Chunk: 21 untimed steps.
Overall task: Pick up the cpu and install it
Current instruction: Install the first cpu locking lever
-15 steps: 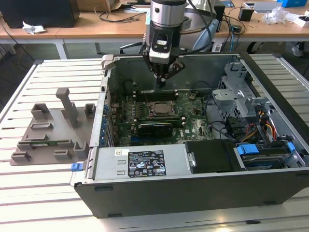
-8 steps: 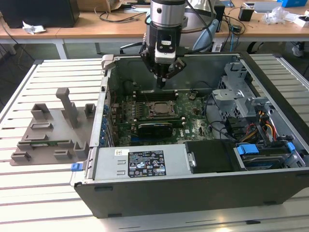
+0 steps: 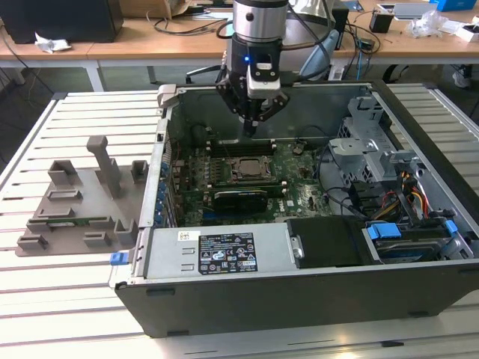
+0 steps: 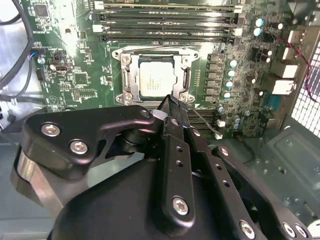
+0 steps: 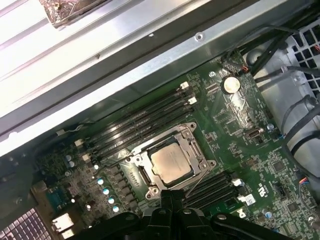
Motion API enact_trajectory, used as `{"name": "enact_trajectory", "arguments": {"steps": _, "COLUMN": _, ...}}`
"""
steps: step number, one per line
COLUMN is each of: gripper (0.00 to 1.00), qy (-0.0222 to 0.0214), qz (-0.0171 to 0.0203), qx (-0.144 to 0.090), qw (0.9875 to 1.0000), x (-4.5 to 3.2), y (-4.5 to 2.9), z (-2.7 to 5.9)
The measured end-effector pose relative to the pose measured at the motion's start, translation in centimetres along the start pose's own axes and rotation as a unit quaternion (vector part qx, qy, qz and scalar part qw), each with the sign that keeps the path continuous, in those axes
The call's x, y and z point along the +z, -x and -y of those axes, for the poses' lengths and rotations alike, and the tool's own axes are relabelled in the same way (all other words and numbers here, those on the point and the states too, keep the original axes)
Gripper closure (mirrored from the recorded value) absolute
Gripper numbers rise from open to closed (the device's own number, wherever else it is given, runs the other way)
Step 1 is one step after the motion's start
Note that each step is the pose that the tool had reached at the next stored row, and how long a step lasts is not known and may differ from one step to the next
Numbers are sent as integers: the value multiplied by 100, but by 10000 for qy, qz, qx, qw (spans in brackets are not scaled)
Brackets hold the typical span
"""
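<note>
The cpu lies flat in the motherboard socket, its silvery top showing inside the metal socket frame. Both wrist views show the cpu seated there with nothing on it. My gripper hangs a little above the socket, over the memory slots' side of it, and clear of the chip. Its black fingers meet at the tips, shut with nothing between them. My gripper points down near the socket's edge.
The open computer case lies on a slatted table. A grey plastic tray with upright blocks sits at the exterior view's left. Memory slots run beside the socket. A drive cage and cables fill the case's right.
</note>
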<state>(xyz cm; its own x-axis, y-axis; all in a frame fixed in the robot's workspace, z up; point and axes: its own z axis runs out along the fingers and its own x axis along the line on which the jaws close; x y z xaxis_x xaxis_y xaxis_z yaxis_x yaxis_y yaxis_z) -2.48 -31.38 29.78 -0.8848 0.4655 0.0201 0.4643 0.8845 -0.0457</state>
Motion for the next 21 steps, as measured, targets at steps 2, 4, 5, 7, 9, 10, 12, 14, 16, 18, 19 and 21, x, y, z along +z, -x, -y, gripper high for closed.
{"name": "enact_trajectory", "arguments": {"steps": 2, "gripper": 89, "qy": -3, "qz": 5, "qx": -112, "qw": 9999, "x": 0, "y": 0, "z": 0}}
{"name": "enact_trajectory", "arguments": {"steps": 4, "gripper": 89, "qy": -7, "qz": 15, "qx": -326, "qw": 9995, "x": 0, "y": 0, "z": 0}}
{"name": "enact_trajectory", "arguments": {"steps": 5, "gripper": 89, "qy": -8, "qz": 18, "qx": -398, "qw": 9992, "x": 0, "y": 0, "z": 0}}
{"name": "enact_trajectory", "arguments": {"steps": 7, "gripper": 89, "qy": -11, "qz": 24, "qx": -529, "qw": 9986, "x": 0, "y": 0, "z": 0}}
{"name": "enact_trajectory", "arguments": {"steps": 9, "gripper": 89, "qy": -14, "qz": 31, "qx": -683, "qw": 9977, "x": 0, "y": 0, "z": 0}}
{"name": "enact_trajectory", "arguments": {"steps": 10, "gripper": 89, "qy": -15, "qz": 35, "qx": -761, "qw": 9971, "x": 0, "y": 0, "z": 0}}
{"name": "enact_trajectory", "arguments": {"steps": 12, "gripper": 89, "qy": -18, "qz": 40, "qx": -879, "qw": 9961, "x": 0, "y": 0, "z": 0}}
{"name": "enact_trajectory", "arguments": {"steps": 14, "gripper": 89, "qy": -20, "qz": 47, "qx": -1018, "qw": 9948, "x": 0, "y": 0, "z": 0}}
{"name": "enact_trajectory", "arguments": {"steps": 16, "gripper": 89, "qy": -24, "qz": 53, "qx": -1169, "qw": 9931, "x": 0, "y": 0, "z": 0}}
{"name": "enact_trajectory", "arguments": {"steps": 18, "gripper": 89, "qy": -27, "qz": 60, "qx": -1318, "qw": 9913, "x": 0, "y": 0, "z": 0}}
{"name": "enact_trajectory", "arguments": {"steps": 19, "gripper": 89, "qy": -28, "qz": 63, "qx": -1368, "qw": 9906, "x": 0, "y": 0, "z": 0}}
{"name": "enact_trajectory", "arguments": {"steps": 21, "gripper": 89, "qy": -30, "qz": 67, "qx": -1469, "qw": 9891, "x": 0, "y": 0, "z": 0}}
